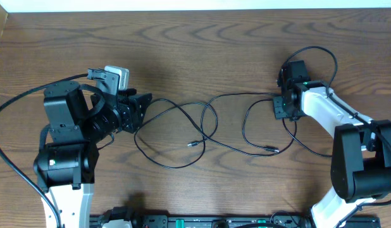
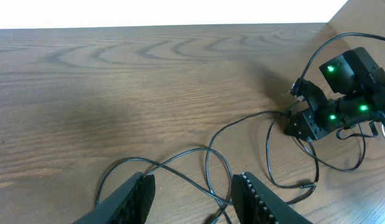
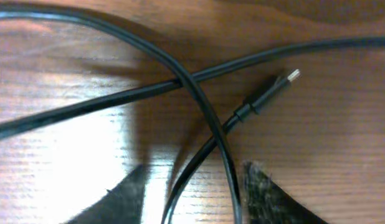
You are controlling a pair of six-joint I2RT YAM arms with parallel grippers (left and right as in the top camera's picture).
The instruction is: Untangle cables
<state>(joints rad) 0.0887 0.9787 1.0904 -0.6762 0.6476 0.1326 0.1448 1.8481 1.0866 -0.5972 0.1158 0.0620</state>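
Observation:
Thin black cables (image 1: 208,117) lie in loose crossing loops across the middle of the wooden table, between my two grippers. One small plug end (image 1: 194,144) lies near the centre and another (image 1: 271,149) to the right. My left gripper (image 1: 143,109) is raised high above the tangle's left end. In the left wrist view its jaws (image 2: 194,177) stand apart, with cable strands (image 2: 208,152) on the table between and ahead of them. My right gripper (image 1: 279,107) is down at the right end. In the right wrist view its fingers (image 3: 194,167) straddle two crossing strands (image 3: 208,115) without pinching them, and a plug (image 3: 270,90) lies just ahead.
The table's far edge (image 1: 195,7) runs along the top of the overhead view. A thick black arm cable (image 1: 12,107) curves at the left and another (image 1: 322,54) loops behind the right arm. The arm bases and a rail (image 1: 202,221) line the front edge.

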